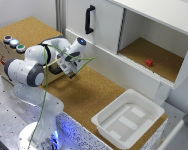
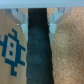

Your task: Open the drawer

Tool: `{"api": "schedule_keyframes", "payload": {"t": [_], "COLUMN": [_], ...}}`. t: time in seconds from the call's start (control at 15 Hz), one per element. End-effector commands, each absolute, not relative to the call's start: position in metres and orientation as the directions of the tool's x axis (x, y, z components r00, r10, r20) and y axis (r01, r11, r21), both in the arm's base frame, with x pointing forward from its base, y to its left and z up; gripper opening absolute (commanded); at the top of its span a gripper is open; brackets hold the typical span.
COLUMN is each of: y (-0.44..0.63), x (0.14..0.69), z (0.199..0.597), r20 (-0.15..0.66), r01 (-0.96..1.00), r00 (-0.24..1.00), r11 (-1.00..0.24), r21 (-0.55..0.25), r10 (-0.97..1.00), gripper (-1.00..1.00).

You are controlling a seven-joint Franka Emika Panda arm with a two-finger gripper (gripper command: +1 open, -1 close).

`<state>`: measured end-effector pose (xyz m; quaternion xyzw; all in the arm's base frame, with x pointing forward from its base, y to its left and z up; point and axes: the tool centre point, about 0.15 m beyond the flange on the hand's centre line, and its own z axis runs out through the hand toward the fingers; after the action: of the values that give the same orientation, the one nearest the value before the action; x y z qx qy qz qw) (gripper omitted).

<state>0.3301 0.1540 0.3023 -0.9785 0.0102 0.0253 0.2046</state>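
The drawer sits in the front of a cork-topped wooden box at the exterior view's left, mostly hidden behind the arm. My gripper is at the handle on that front. In the wrist view the drawer's black bar handle runs between the two fingertips, which touch both of its sides. My gripper is shut on the handle. Beside the handle lies the light-wood drawer front, which carries a blue printed marker.
Coloured buttons sit on the box top. A white cabinet with a vertical black handle stands behind, its open compartment holding a small red block. A white plastic bin rests on the cork surface at the exterior view's right.
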Motion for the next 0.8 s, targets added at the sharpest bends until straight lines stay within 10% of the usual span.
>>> {"api": "schedule_keyframes", "payload": {"t": [0.0, 0.73], "y": [0.143, 0.158], "x": [0.314, 0.309], "z": [0.295, 0.418], "r20": [-0.061, 0.030], "r01": [0.041, 0.121], "r00": [0.996, 0.992], "r11": [-0.944, -0.992], "r21": [-0.329, -0.042], "r10": [0.065, 0.120], "gripper": [1.00, 1.00]}}
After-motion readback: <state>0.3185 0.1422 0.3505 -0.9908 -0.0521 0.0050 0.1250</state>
